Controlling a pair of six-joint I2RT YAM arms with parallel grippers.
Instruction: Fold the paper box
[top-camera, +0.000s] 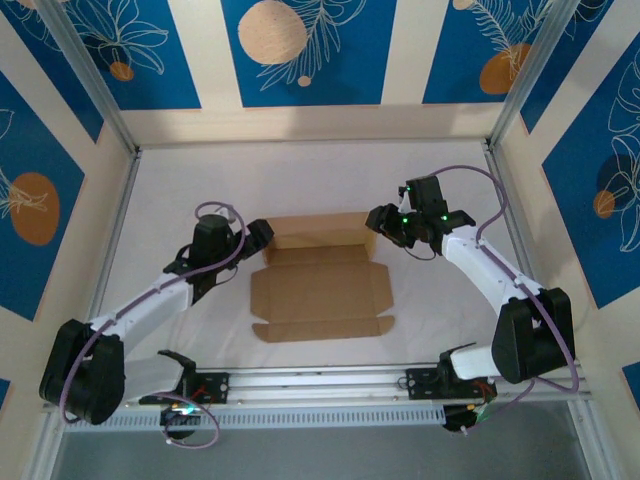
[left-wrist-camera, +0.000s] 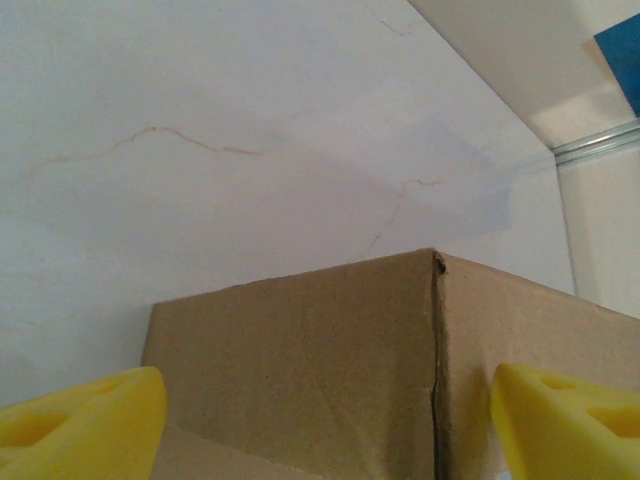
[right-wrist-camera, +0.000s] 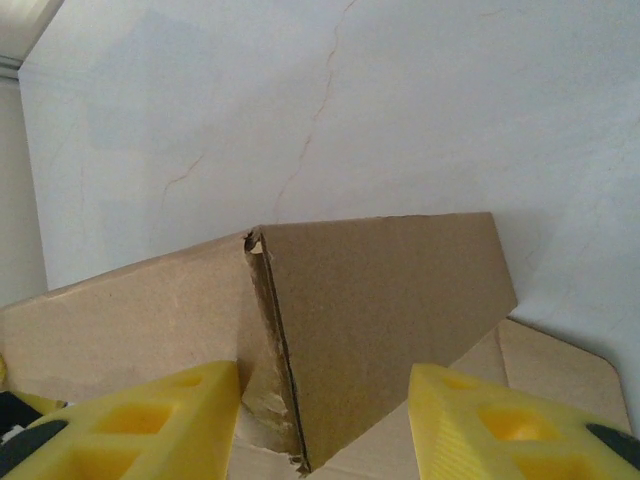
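Note:
The brown paper box lies mid-table, its base flat and its far wall folded upright, with a front flap spread toward me. My left gripper is at the wall's left end. In the left wrist view it is open, and the box's upright corner stands between the yellow fingers. My right gripper is at the wall's right end. It is also open, straddling the box corner, where a side tab folds inward; the fingertips stand apart from the cardboard.
The table has a white marble-patterned top. Aluminium posts and side walls enclose it, and a metal rail runs along the near edge between the arm bases.

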